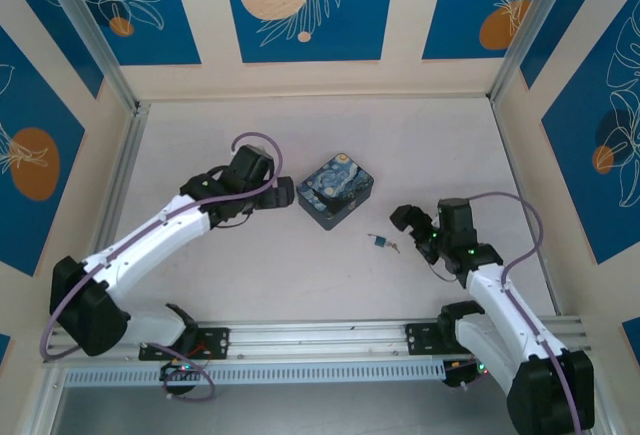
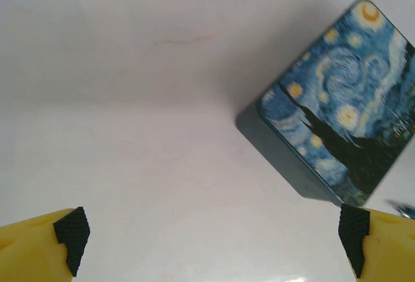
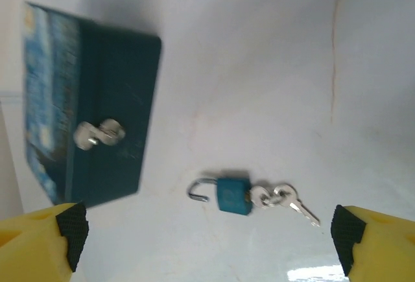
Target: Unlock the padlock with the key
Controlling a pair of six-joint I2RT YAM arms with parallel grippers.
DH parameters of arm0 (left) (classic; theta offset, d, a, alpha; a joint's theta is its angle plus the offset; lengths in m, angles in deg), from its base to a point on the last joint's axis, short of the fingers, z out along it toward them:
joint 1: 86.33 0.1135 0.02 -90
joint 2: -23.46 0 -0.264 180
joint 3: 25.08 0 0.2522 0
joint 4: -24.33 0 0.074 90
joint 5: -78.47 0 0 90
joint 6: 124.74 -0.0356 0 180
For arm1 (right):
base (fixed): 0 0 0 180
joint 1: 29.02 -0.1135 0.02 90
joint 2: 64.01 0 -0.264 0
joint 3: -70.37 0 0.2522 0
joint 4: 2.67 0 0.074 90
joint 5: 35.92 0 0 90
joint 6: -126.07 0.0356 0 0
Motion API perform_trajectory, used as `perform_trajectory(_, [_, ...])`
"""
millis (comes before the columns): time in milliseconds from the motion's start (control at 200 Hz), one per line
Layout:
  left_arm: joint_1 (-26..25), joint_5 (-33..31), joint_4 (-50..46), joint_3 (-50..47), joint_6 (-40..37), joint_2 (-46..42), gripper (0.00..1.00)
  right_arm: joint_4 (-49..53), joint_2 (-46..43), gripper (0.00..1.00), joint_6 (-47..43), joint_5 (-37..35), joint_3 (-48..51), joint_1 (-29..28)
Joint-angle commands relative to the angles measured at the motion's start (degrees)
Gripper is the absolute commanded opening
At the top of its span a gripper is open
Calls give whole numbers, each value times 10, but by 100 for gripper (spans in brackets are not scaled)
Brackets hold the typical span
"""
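- The left gripper [image 1: 283, 195] sits at the left of the table [image 1: 200, 125], just left of the painted tin [image 1: 336, 191]. In its wrist view the jaws are spread wide with nothing between them. The tin's lid shows ahead and to the right.
- The tin is not the target. A silvery hasp [image 3: 97, 133] shows on its dark side wall in the right wrist view, with nothing hanging from it.
- The padlock [image 3: 233, 195] lies flat on the table right of the tin and a little nearer, well apart from it.
  - It is a small blue block with a thin steel shackle [image 3: 201, 188] pointing left.
  - It looks light enough to skid on the smooth surface when pushed, so it probably needs pinning or pinching across its flat blue body.
- The key [image 3: 259, 196] sits at the right end of the lock body, apparently already in the keyway. A second key [image 3: 301, 207] trails from the same ring.
  - Both are thin, stiff and slick.
  - The rounded bow looks like the best place to grip for a turn.
- The right gripper [image 1: 408, 220] hovers just right of the lock. Its jaws stand wide apart and empty, and lock and keys lie between the pads in its wrist view.
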Motion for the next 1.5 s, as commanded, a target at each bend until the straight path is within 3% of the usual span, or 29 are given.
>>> perform_trajectory(0, [9, -112, -30, -18, -12, -41, 100, 68, 0, 99, -39, -39, -61, 14])
perform_trajectory(190, [16, -269, 44, -75, -89, -121, 100, 98, 72, 100, -92, -100, -175, 27])
perform_trajectory(275, [21, -326, 111, -113, -146, -151, 100, 96, 107, 99, -112, -173, -211, 26])
perform_trajectory(365, [38, -338, 176, -148, -218, -171, 100, 33, 128, 100, -165, -248, -208, 23])
perform_trajectory(450, [70, -309, 247, -185, -274, -185, 100, -57, 148, 100, -224, -316, -180, 20])
perform_trajectory(570, [118, -294, 356, -248, -333, -193, 100, -178, 190, 100, -308, -369, -141, 20])
perform_trajectory(680, [179, -258, 441, -308, -349, -188, 100, -296, 227, 100, -359, -376, -92, 23])
perform_trajectory(845, [241, -195, 559, -386, -332, -150, 100, -448, 279, 100, -405, -344, -32, 31])
perform_trajectory(990, [259, -178, 706, -425, -341, -47, 100, -577, 330, 100, -439, -304, 10, 34])
perform_trajectory(1080, [264, -143, 781, -436, -372, 19, 100, -649, 344, 100, -461, -242, 38, 41])
perform_trajectory(1155, [271, -107, 812, -433, -387, 49, 100, -788, 383, 99, -478, -189, 88, 50])
perform_trajectory(1265, [298, -33, 842, -433, -385, 88, 100, -805, 421, 100, -492, -149, 80, 53])
perform_trajectory(1335, [305, 1, 860, -431, -388, 113, 100, -707, 408, 100, -487, -111, 42, 65])
perform_trajectory(1495, [328, 52, 874, -428, -380, 137, 100, -672, 413, 99, -475, -77, 20, 85])
